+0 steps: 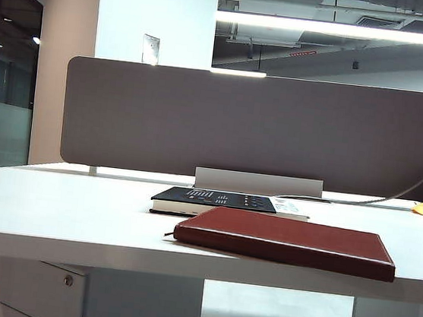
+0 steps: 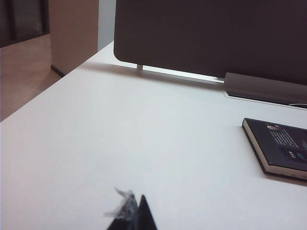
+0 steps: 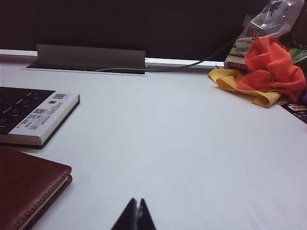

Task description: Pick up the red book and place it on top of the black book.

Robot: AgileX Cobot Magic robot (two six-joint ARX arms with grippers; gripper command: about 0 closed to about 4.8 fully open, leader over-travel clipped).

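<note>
Since neither arm has engaged, left gripper (image 2: 135,213) sits clenched and empty, well above bare table (image 2: 120,143), black book (image 2: 280,146) ahead and off to its inner side. Right gripper (image 3: 137,215) is also clenched, empty; red book (image 3: 26,189) lies just beside it, flat, near black book, reachable.

The red book (image 1: 286,240) is laid on the table (image 1: 53,209) near its front edge. The black book (image 1: 218,202) is set just behind it, slightly leftward. A partition (image 1: 261,126) is stood behind both. Cloths (image 3: 261,76) are heaped at the far right.

Both grippers, the left gripper (image 2: 136,211) and the right gripper (image 3: 136,211), are kept closed above bare table.
</note>
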